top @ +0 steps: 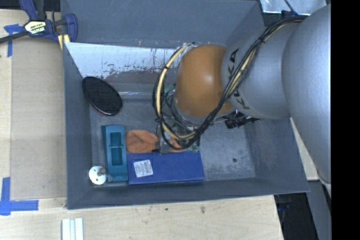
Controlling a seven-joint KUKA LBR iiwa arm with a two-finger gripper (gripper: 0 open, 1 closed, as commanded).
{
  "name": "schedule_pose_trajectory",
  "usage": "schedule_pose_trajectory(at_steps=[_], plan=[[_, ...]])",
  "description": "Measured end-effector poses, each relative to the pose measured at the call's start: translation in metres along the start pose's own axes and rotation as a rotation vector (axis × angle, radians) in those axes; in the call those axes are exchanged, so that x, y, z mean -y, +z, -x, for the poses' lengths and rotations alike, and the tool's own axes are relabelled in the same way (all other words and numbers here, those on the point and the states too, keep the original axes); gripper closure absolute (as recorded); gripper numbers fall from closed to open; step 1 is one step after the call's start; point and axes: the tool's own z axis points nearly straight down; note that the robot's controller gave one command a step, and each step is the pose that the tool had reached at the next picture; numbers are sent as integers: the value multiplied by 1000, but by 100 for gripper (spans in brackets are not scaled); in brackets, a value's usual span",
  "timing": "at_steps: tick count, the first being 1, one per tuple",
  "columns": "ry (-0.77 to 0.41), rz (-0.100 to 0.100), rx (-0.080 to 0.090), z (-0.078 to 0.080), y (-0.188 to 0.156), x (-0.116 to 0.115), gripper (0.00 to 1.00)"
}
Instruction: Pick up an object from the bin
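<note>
Gripper (172, 142) is low, right beside a soft, crumpled orange-brown lump (139, 141) at front-centre of the grey metal bin (169, 19); claw state can't tell, hidden by cables. Nearby: flat blue box (174, 168) w/ white label, teal slotted block (115, 153), small white round piece (98, 175), black oval pad (102, 95).

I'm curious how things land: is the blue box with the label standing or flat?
Flat: the blue box lies on the bin floor, broad face and white label upward.
</note>
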Motion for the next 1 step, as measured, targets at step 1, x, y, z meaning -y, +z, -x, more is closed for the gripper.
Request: schedule_pose_trajectory(at_steps=[1], plan=[[10, 0, 1, -4, -109, -4, 100]])
